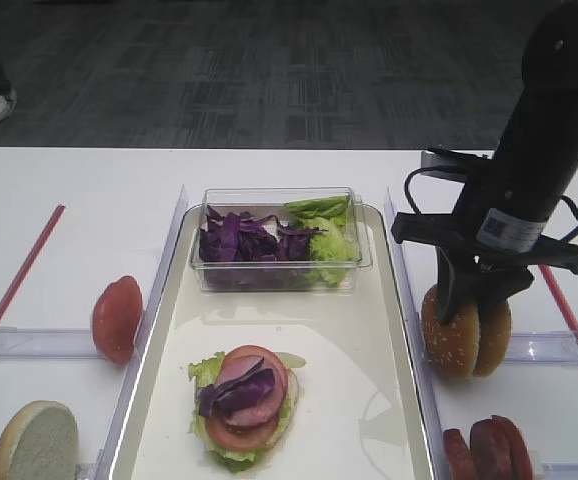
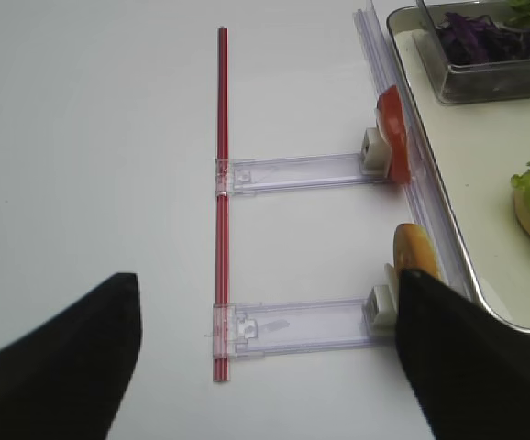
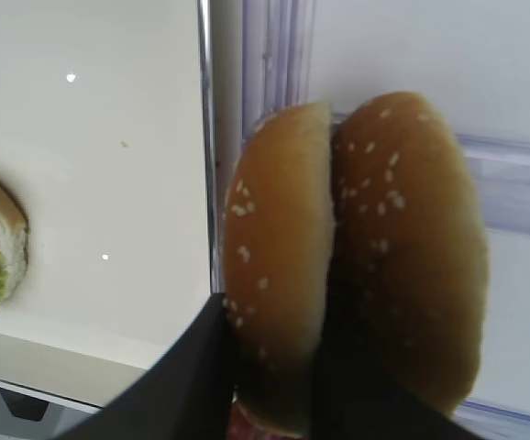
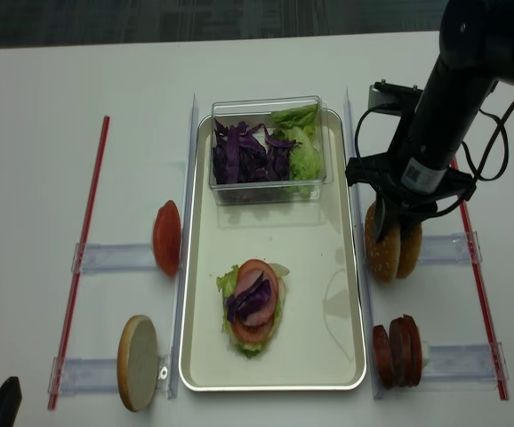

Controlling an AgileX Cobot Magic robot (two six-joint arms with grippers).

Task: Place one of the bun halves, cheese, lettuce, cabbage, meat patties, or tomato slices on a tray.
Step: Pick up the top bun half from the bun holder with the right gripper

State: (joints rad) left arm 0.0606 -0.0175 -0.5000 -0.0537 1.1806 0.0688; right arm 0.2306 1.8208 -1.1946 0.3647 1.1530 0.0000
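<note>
Two sesame bun halves stand on edge side by side just right of the tray (image 1: 389, 330). My right gripper (image 3: 279, 367) reaches down onto the left bun half (image 3: 279, 238), with one finger on its tray side and the other in the gap against the right bun half (image 3: 412, 247). In the exterior high view the gripper (image 1: 466, 300) is shut on that bun half (image 1: 447, 335). My left gripper (image 2: 270, 293) hangs open over bare table left of the tray, holding nothing. A stack of lettuce, tomato and cabbage (image 1: 244, 400) lies on the tray.
A clear box with cabbage (image 1: 239, 240) and lettuce (image 1: 329, 235) sits at the tray's far end. A tomato slice (image 1: 117, 318) and a pale bun half (image 1: 37, 440) stand left of the tray. Meat patties (image 1: 489, 450) stand at the near right. Red strips and clear rails (image 2: 292, 174) flank the tray.
</note>
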